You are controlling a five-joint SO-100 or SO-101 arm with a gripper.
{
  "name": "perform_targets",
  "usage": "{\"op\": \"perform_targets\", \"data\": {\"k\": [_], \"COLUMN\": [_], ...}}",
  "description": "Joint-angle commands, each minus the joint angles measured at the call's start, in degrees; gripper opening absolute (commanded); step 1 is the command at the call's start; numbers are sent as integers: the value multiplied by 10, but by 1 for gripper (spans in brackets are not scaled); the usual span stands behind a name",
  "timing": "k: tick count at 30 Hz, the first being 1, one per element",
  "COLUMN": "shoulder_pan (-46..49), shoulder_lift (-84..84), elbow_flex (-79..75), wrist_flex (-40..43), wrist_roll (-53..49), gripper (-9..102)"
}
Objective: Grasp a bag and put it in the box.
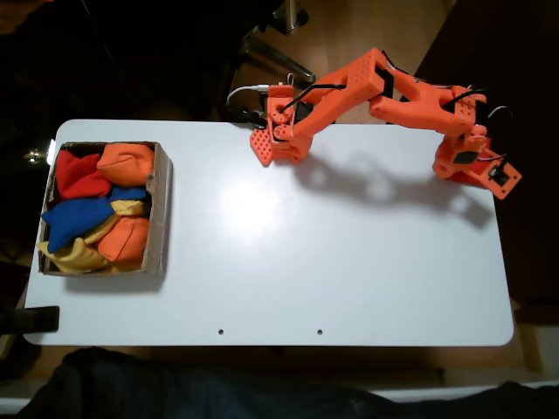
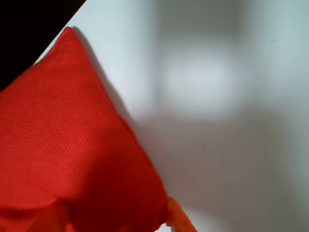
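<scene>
Reaching across the far edge of the white surface point(image 1: 349, 253) in the fixed view, the orange arm point(image 1: 384, 92) stretches from its base near the middle toward the right, and its jaws point(image 1: 269, 144) sit low over the surface near that far edge, well apart from the box point(image 1: 161, 205) at the left end. A red patch shows beneath the jaws in that view, at the place where the red bag point(image 2: 72, 159) appears in the wrist view. There the bag takes up the lower left of the picture, its weave plainly visible, one pointed corner rising toward the upper left and its right edge slanting down across the pale surface; it casts a thin dark shadow along that edge. A small orange piece of the jaws pokes out at the bottom beside the bag's lower corner, touching or nearly touching the cloth. Whether the jaws are closed on the bag or merely standing around it I cannot tell from either view. The brown cardboard box lies along the left side of the surface and holds a heap of bean bags: red ones point(image 1: 77, 176) at the far left corner, orange ones point(image 1: 127, 161), a blue one point(image 1: 77, 216) in the middle, and yellow ones point(image 1: 74, 256) nearest the camera's lower edge.
</scene>
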State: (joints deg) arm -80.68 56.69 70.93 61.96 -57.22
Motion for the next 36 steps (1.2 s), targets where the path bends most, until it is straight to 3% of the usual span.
{"op": "perform_targets", "data": {"k": [1,27,36], "shoulder_pan": [5,40,47], "shoulder_lift": [-1,25,49], "elbow_flex": [5,14,24], "wrist_flex": [8,55,55], "wrist_roll": [-2,-32,-27], "gripper": [33,0,0]}}
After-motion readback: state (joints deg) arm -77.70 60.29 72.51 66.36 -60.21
